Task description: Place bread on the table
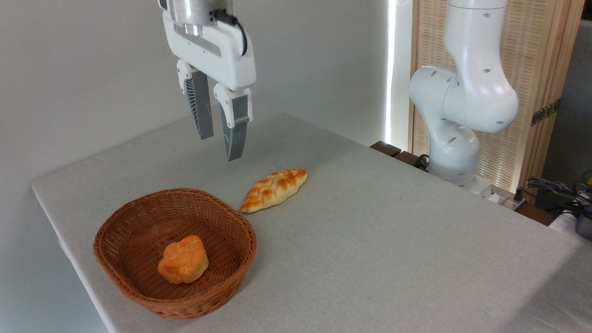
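The bread (274, 189), a long braided golden-brown loaf with pointed ends, lies flat on the light grey table (379, 240) just right of the basket's far rim. My gripper (221, 148) hangs in the air above and to the left of the loaf, well clear of it. Its two grey fingers (236, 127) point down, stand apart and hold nothing, so it is open.
A brown wicker basket (120, 259) sits near the table's front left corner with a small round orange bun (183, 259) inside. The arm's white base (455, 115) rises at the table's far right edge. Cables and gear (564, 194) lie beyond it.
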